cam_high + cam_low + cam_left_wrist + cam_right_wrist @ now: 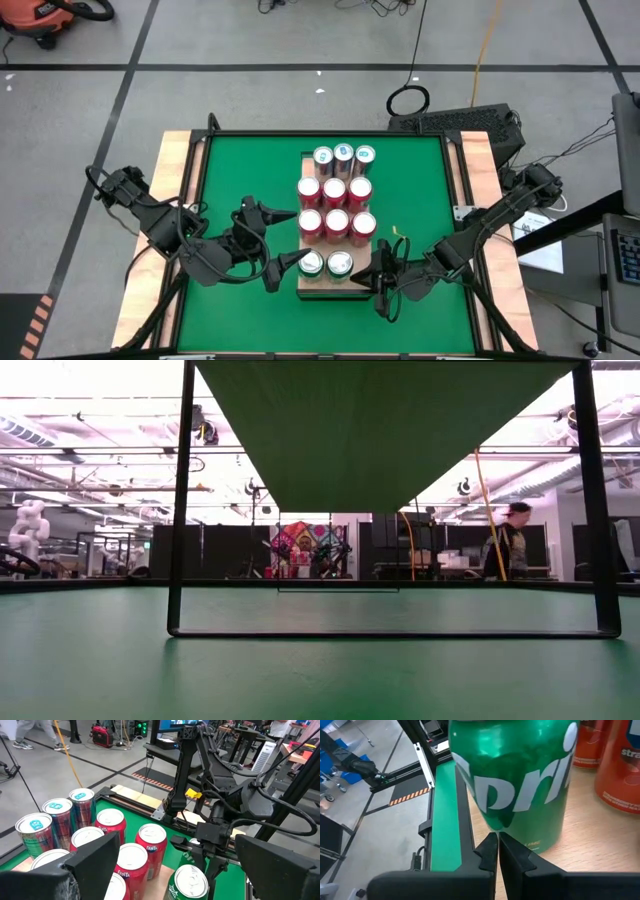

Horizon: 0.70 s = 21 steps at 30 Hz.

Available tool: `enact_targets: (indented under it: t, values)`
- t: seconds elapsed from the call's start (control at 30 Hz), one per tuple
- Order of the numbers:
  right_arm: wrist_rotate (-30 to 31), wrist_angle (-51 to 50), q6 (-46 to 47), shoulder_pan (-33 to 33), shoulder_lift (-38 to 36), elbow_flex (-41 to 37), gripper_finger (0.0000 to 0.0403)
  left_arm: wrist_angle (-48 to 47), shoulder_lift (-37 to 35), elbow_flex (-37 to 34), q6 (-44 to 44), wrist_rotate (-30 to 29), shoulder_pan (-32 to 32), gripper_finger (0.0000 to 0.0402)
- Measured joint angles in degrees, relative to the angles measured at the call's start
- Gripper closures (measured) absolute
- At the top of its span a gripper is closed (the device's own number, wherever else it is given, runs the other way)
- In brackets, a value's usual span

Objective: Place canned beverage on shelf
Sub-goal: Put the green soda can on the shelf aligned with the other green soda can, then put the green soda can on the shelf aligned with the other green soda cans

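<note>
1. Fingertips of the right gripper (497, 851) are pressed together with nothing between them, pointing at the base of a green can (517, 780) that stands upright just beyond them on the shelf (590, 845).
2. Seen from above, that right gripper (378, 272) sits at the shelf's near right corner, just beside the two green cans (325, 264) in the nearest row.
3. Across from it, the left gripper (285, 266) has its fingers spread wide, empty, just beside the near left green can (311, 263).
4. Farther along the shelf (322, 290) stand six red cans (335, 207) in two rows.
5. Farthest, three cans with pale tops (343, 155) make the last row.
</note>
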Motion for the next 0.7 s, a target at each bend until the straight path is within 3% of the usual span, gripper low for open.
enact_targets:
  t: [0.5,0.7]
  values:
    - [-0.07,0.58,-0.70,-0.87,0.00,0.00,0.0397,-0.44,0.00,0.00,-0.02,0.00,0.00,0.0008]
    - [-5.62,-0.12,1.81,-0.81,-1.34,0.00,0.0397,-0.44,0.00,0.00,-0.02,0.00,-0.08,0.0008]
